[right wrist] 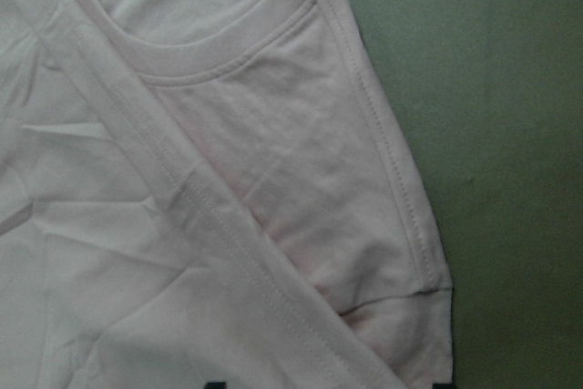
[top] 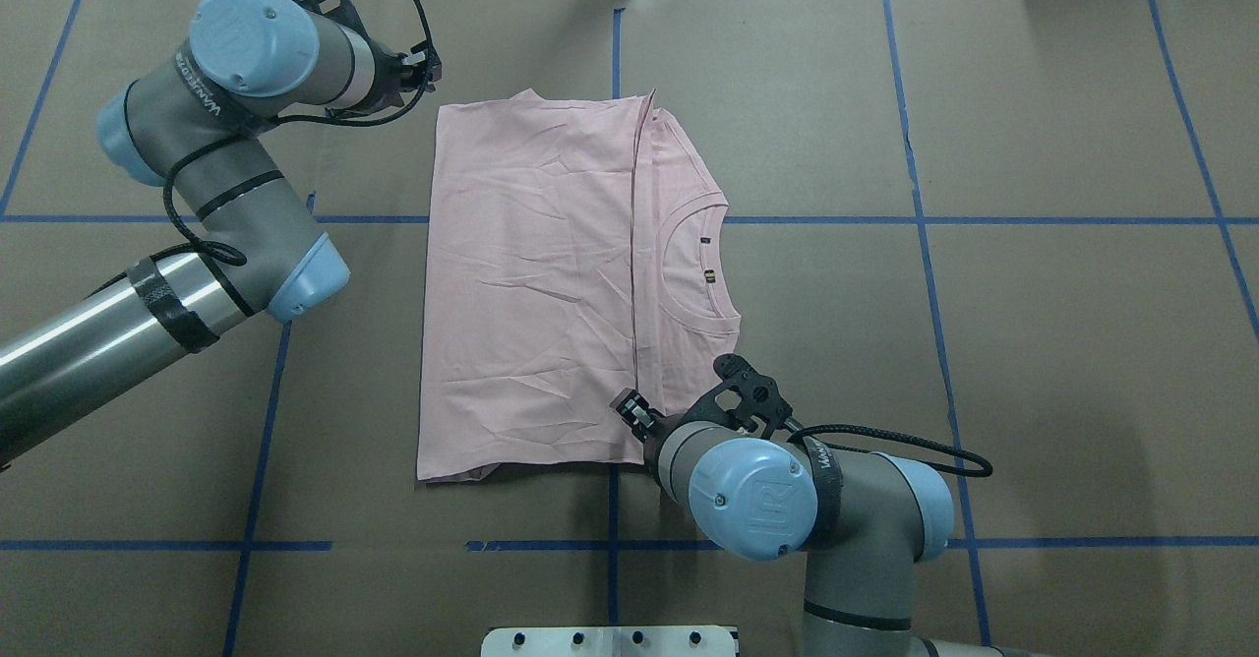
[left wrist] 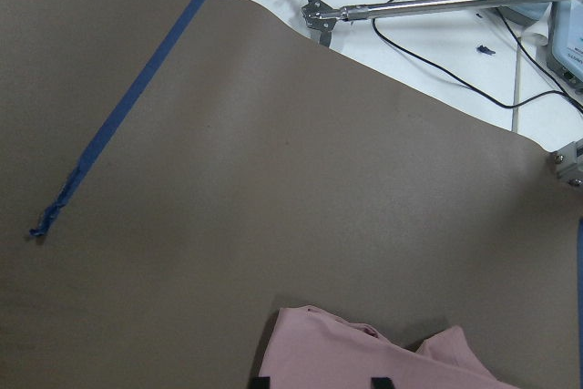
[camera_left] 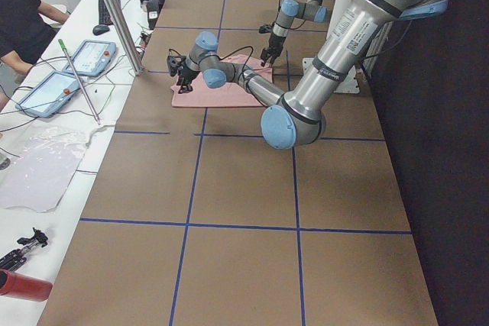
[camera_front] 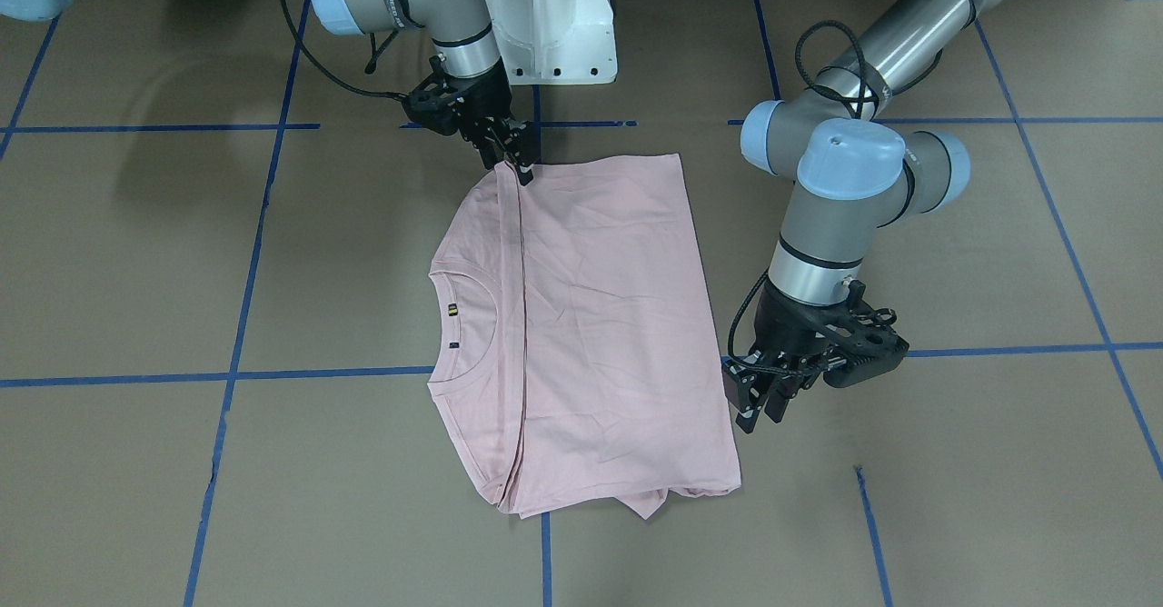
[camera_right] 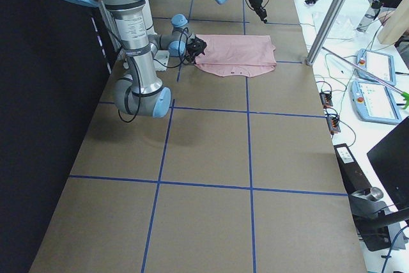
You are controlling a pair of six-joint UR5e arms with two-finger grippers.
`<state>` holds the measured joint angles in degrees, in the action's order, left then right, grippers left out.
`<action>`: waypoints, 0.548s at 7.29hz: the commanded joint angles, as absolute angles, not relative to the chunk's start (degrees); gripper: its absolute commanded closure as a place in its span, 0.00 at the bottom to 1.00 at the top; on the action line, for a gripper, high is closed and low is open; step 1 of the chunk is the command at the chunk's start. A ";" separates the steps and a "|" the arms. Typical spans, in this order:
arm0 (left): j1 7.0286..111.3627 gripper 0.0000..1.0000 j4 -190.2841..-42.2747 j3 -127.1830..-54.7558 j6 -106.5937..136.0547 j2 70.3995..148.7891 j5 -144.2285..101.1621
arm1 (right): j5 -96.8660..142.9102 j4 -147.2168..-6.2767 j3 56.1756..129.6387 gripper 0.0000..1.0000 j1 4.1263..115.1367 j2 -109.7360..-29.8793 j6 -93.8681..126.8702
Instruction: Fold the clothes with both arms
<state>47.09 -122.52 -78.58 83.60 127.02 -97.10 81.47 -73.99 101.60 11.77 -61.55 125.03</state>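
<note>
**Figure.** The pale pink T-shirt (camera_front: 600,316) is being shown flat on the table (camera_front: 909,516). Its lower half is doubled over, so that the hem (camera_front: 524,316) is running just beside the collar (camera_front: 472,334). The right gripper (camera_front: 520,166) is being held directly above the hem's end corner with its tips at the cloth, presumably because that edge is being set down and squared there. The left gripper (camera_front: 761,412) is being held just beside the folded side of the shirt, probably so that the fold is not disturbed.

In the right wrist view the fingertips (right wrist: 215,383) are being seen spread wide, with slack cloth lying below them. This released state is not being made plain by the front-facing view. In the left wrist view the fingertips (left wrist: 264,382) are likewise being seen parted and empty, with a rumpled shirt corner (left wrist: 364,362) just ahead. In the overhead view this gripper is being plainly seen beyond its own wrist.
</note>
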 commanded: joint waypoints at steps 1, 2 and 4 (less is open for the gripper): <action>46.93 0.52 -122.52 -78.66 83.67 127.00 -97.12 | 81.47 -78.21 102.12 0.21 12.13 -61.52 125.07; 46.93 0.52 -122.52 -78.66 83.67 127.00 -97.12 | 81.47 -78.83 102.22 0.21 12.13 -61.44 125.07; 46.85 0.51 -122.52 -78.66 84.80 127.00 -97.12 | 81.47 -79.19 101.96 0.28 11.78 -61.61 125.07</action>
